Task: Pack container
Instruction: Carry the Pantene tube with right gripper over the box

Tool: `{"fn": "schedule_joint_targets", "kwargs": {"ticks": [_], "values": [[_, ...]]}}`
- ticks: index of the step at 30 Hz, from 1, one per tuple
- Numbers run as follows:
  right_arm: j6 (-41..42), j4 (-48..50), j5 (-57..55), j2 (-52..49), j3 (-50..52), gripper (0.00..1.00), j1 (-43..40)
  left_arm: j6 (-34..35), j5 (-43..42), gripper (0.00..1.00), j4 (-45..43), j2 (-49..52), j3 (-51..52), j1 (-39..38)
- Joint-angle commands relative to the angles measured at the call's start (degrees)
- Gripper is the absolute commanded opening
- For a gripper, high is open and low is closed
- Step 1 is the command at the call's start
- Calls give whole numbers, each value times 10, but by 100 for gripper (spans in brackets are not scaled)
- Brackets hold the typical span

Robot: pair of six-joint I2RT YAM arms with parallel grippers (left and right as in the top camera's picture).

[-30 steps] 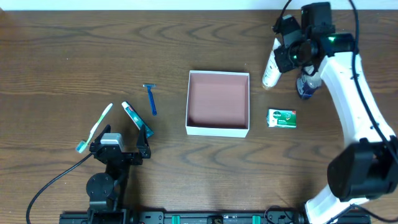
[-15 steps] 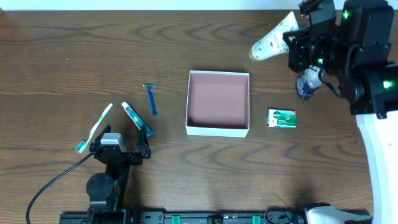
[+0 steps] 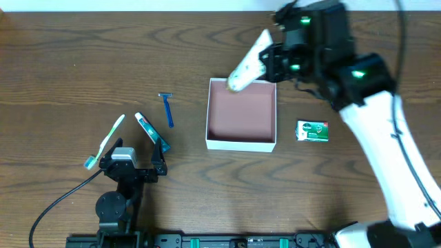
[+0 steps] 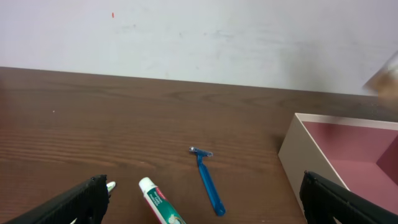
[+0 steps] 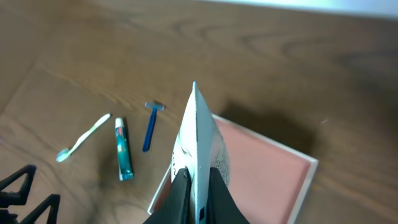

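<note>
Right gripper (image 3: 274, 60) pinches the white tube (image 3: 248, 63), long axis slanting, free end over the far rim of the box (image 3: 241, 144), whose pink floor lies just below and robot-ward (left gripper (image 3: 133, 164), jaws spread, idles well apart by the toothpaste (image 3: 150, 131)).

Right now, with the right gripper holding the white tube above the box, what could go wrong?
1. The white tube hangs tilted over the container's far rim, not its middle; released here, it may catch the wall and fall outside.
2. The right gripper pinches only one end, so the tube could swing or slip.
</note>
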State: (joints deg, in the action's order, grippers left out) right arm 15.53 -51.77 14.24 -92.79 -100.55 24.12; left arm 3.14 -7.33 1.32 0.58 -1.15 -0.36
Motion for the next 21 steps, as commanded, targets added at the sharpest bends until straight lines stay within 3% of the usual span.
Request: {"fn": "schedule_joint_targets", "kwargs": {"ticks": [1, 21], "values": [[45, 15, -19, -24, -6, 1, 29, 1, -10, 98, 21, -3, 9, 3], [76, 51, -180, -134, -6, 1, 113, 1, -10, 98, 21, -3, 9, 3]]}}
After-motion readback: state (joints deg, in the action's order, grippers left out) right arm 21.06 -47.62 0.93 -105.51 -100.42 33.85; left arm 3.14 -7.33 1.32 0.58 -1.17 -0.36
